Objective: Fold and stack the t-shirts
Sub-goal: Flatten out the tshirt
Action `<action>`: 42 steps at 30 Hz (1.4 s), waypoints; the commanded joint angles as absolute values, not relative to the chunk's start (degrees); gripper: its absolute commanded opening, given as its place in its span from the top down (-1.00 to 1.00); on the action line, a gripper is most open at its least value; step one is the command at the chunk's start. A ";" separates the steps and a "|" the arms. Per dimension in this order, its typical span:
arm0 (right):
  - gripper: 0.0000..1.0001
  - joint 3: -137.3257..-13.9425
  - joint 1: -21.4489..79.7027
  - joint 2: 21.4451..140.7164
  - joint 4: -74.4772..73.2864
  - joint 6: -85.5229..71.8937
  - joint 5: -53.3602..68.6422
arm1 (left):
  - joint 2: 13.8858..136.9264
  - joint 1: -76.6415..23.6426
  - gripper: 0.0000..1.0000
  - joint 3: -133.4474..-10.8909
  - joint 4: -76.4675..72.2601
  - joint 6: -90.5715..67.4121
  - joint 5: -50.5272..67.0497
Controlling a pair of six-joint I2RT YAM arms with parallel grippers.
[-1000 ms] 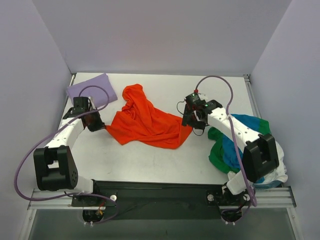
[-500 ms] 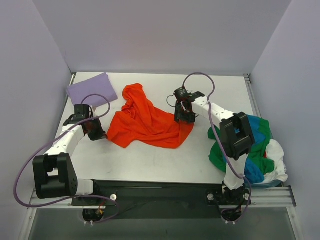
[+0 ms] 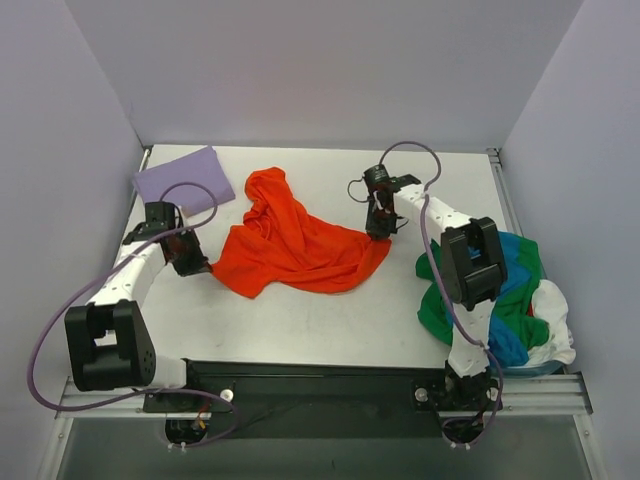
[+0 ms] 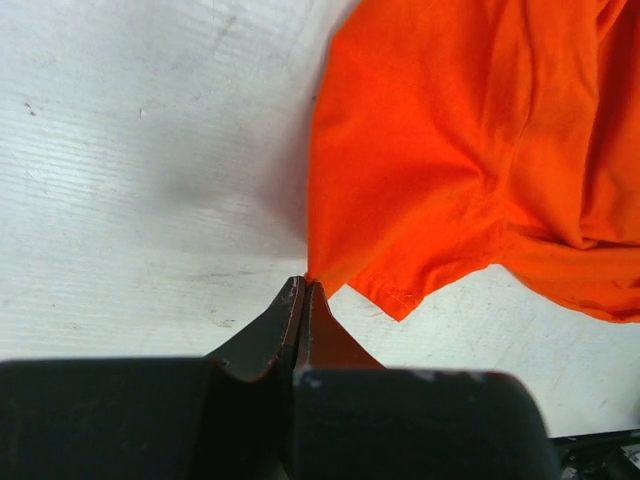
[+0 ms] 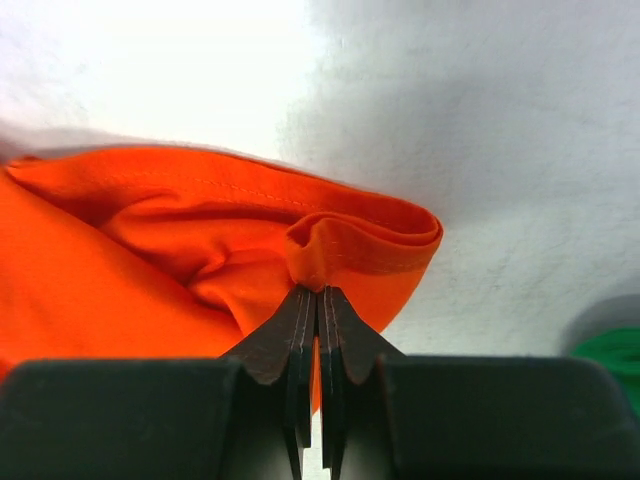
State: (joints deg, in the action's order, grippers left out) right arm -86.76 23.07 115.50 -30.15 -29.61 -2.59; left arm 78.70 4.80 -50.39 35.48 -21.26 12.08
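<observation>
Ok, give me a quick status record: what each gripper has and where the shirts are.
left gripper: shut, pinching the left corner of the orange shirt
right gripper: shut, pinching a fold of its right hem
orange shirt: crumpled mid-table, not folded
purple shirt: folded, far-left corner of the table
green shirt, blue shirt, white shirt: heaped together at the near right edge, unfolded
</observation>
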 commanded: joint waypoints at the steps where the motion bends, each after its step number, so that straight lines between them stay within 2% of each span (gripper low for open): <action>1: 1.00 -92.10 21.71 111.37 -33.13 -28.22 -1.85 | 80.85 5.45 1.00 -59.12 35.16 -20.39 13.18; 6: 1.00 -99.66 19.69 107.15 -36.91 -28.12 -1.58 | 82.97 7.55 1.00 -70.47 36.56 -21.53 11.43; 9: 1.00 -96.43 19.69 100.66 -37.71 -29.61 -1.67 | 81.05 10.36 1.00 -74.53 36.48 -23.29 9.67; 11: 1.00 -90.82 20.12 93.72 -37.27 -31.89 -1.76 | 79.20 13.35 1.00 -73.49 36.30 -24.25 8.36; 14: 1.00 -74.49 22.67 83.70 -36.48 -34.36 -2.81 | 74.63 16.52 1.00 -69.45 36.47 -24.52 6.78; 15: 0.97 -65.22 23.46 81.58 -36.30 -35.93 -3.60 | 72.53 16.78 1.00 -65.87 36.74 -24.43 6.59; 17: 0.84 -57.43 24.61 76.74 -36.30 -37.61 -3.69 | 70.85 16.70 1.00 -61.81 36.91 -24.17 8.33; 18: 0.59 -53.56 24.70 74.47 -36.30 -39.44 -2.82 | 69.71 16.70 1.00 -58.13 37.26 -24.17 9.22; 20: 0.35 -46.08 25.57 71.91 -36.30 -41.12 -2.81 | 68.21 16.70 1.00 -54.33 37.62 -24.17 11.41; 21: 0.17 -44.66 26.10 69.37 -36.30 -41.92 -3.07 | 67.68 16.70 1.00 -52.75 37.53 -24.00 12.03; 23: 0.07 -42.98 26.63 67.51 -36.21 -43.06 -3.95 | 66.02 16.70 1.00 -48.97 37.44 -23.29 13.53; 27: -0.01 -45.52 26.72 69.07 -35.86 -41.40 -5.01 | 65.39 16.70 1.00 -46.58 37.97 -22.06 15.03; 42: 0.10 -54.57 26.37 86.81 -21.10 -36.30 -0.45 | 65.57 16.79 1.00 -46.05 37.71 -23.29 18.63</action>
